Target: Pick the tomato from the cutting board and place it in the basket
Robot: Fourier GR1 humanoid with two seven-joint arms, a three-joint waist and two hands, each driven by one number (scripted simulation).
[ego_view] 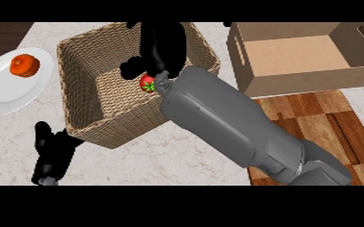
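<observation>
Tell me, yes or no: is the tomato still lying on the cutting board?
No, the tomato is inside the wicker basket, under the right hand.

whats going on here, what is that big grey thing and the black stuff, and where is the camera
The one picture is taken from the robot's head, looking steeply down at a kitchen counter. The big grey shape is the robot's right forearm, coming in from the lower right. It ends in a black right hand, which is over the open wicker basket. The fingers are clear of a red tomato, only part of which shows under the hand, inside the basket. The smaller black shape at the lower left is the left hand, resting near the edge; I cannot tell how its fingers stand. Also on the counter: a white plate with an orange-red fruit on it at the left, an open cardboard box at the upper right, and a wooden cutting board under the forearm.
</observation>
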